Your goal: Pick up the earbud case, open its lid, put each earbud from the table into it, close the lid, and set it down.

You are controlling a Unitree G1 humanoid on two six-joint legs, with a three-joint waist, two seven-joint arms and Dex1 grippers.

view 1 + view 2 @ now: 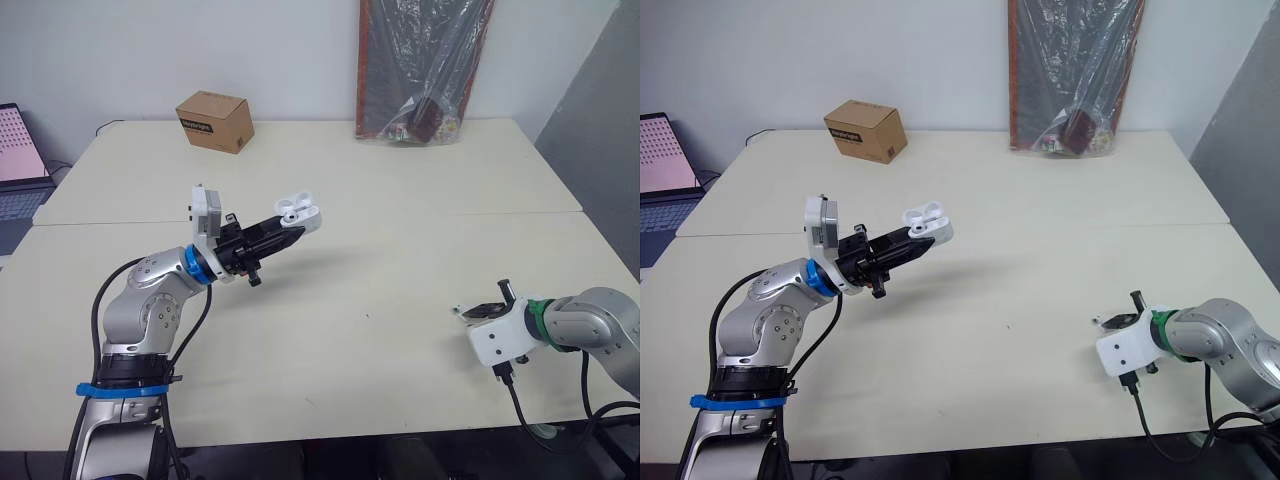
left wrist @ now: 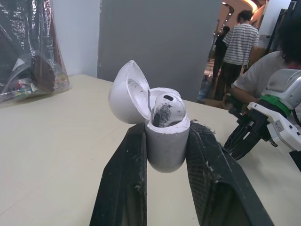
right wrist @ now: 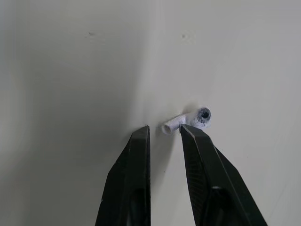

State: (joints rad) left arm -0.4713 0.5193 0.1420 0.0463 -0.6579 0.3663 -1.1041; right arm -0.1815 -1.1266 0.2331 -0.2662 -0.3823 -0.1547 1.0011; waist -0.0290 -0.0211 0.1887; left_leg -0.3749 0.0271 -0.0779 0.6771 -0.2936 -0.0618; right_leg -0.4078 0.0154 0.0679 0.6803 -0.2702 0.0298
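White case (image 2: 165, 146), lid open, clamped in our left gripper (image 1: 283, 236); right gripper (image 3: 164, 129) slightly parted, tips at earbud (image 3: 188, 119) near desk's (image 1: 400, 340) right edge.

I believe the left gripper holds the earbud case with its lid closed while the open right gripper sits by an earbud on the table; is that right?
Not quite: the left wrist view shows the lid open, not closed. The left gripper does hold the earbud case, and the open right gripper does sit by an earbud on the table.
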